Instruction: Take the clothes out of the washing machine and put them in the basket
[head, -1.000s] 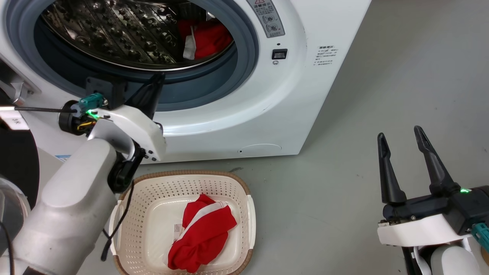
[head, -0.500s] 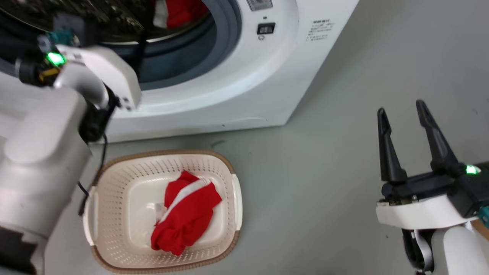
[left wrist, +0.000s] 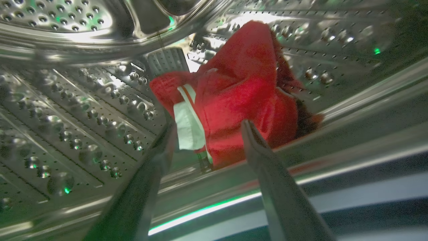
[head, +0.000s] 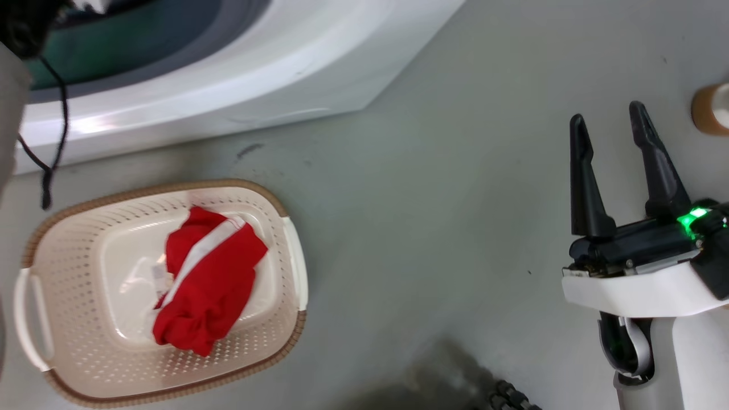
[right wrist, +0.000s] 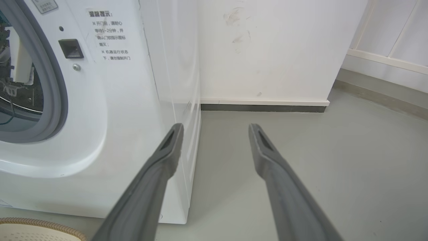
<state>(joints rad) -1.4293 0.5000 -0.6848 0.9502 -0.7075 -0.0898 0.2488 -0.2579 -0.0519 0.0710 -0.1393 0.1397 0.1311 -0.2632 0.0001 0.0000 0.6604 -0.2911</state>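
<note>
Left gripper (left wrist: 209, 125) advanced, red garment (left wrist: 244, 90) crumpled

Floor (head: 444, 216) lies open beside the basket (head: 171, 187); the washing machine (head: 256, 62) blocks behind.

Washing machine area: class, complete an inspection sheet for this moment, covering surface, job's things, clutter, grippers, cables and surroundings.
Surface: grey floor, with a dark scuff near the washing machine.
Job's things: a red garment lies in the basket; a second red garment lies in the drum.
Clutter: brown-and-white round object at the head view's right edge, kind unclear.
Grippers: left gripper open inside the drum, pointing at the second red garment, not closed on it; right gripper open, empty, above the floor.
Cables: black cable hangs by the machine's front.
Surroundings: white wall with skirting.
</note>
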